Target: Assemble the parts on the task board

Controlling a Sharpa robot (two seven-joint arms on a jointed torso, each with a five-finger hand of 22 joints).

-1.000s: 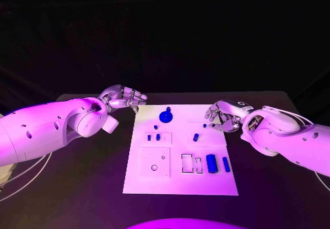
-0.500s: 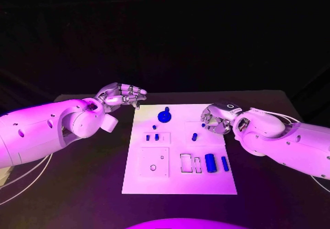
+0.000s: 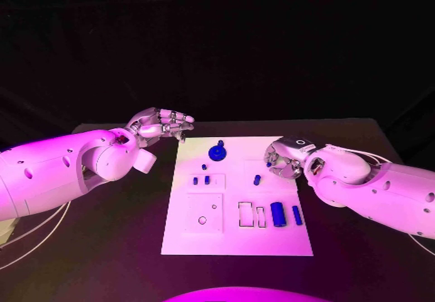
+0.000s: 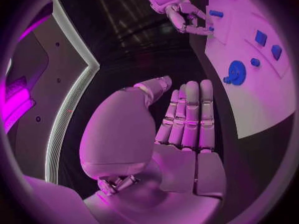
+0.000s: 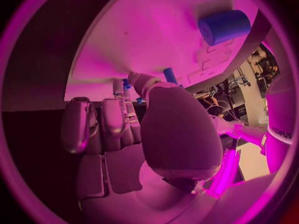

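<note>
Right hand (image 3: pixel 283 160) hovering at the task board (image 3: pixel 237 242) edge, grasp indiscernible; small upright blue peg (image 3: pixel 269 161) just beside its fingertips, far nearer than to left hand (image 3: pixel 161 127), fingers extended, holding nothing, off-board.

Table (image 3: pixel 109 251): matt black, cloth-like, no shine. Board (image 3: pixel 237 242): flat, smooth, matt white sheet, looks plastic. Parts (image 3: pixel 277 214): smooth blue plastic, slight sheen; the round one (image 3: pixel 217 153) glossier. Arms (image 3: pixel 55 170): smooth glossy shells, hard plastic by the look. Left hand (image 3: pixel 161 128) and right hand (image 3: pixel 283 160): metallic segments, satin finish, glints on edges.
</note>
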